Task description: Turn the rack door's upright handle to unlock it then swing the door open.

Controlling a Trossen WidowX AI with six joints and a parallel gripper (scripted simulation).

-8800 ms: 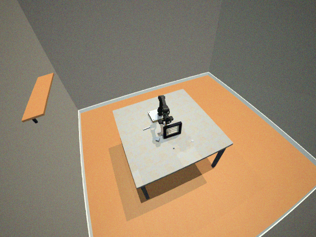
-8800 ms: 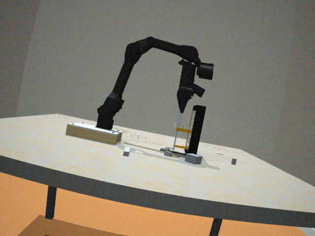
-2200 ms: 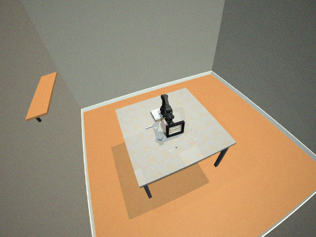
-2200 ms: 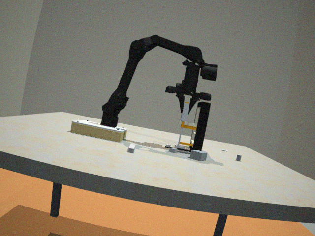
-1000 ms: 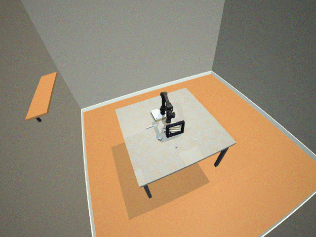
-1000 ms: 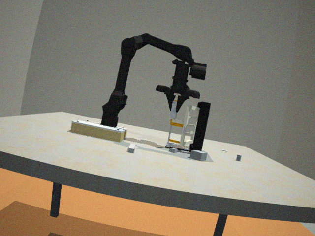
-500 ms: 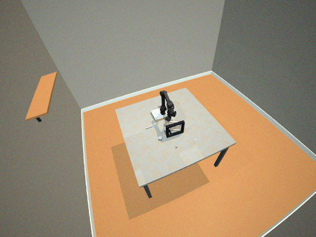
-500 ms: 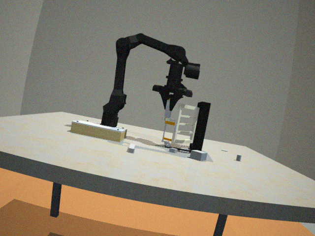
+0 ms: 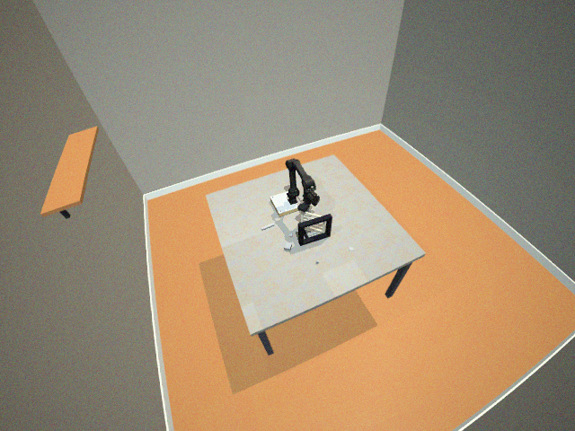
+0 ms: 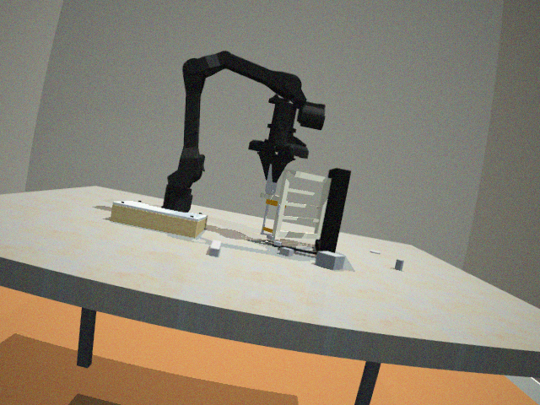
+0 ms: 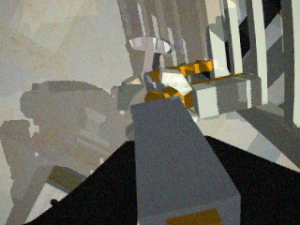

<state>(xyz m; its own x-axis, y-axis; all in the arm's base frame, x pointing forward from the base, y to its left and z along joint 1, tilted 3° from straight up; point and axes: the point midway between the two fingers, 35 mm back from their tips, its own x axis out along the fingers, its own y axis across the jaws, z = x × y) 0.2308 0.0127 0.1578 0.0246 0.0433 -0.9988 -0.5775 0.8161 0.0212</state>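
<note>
The black parallel-jaw gripper (image 10: 270, 176) points downward, clenched on the upper part of the grey upright handle (image 10: 269, 187) (image 11: 185, 155), which stands at the free edge of the door. The pale slatted rack door (image 10: 282, 209) (image 11: 227, 96) stands swung partly out from the upright black rectangular frame (image 9: 300, 235) (image 10: 338, 209); whether anything lies inside the shallow white-topped, wood-sided box (image 9: 280, 204) (image 10: 152, 219) cannot be told.

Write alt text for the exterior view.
A black robot arm's pincer grips the handle of a pale slatted door, swung out from its upright black frame. A white-topped box and small grey blocks sit on the table.
</note>
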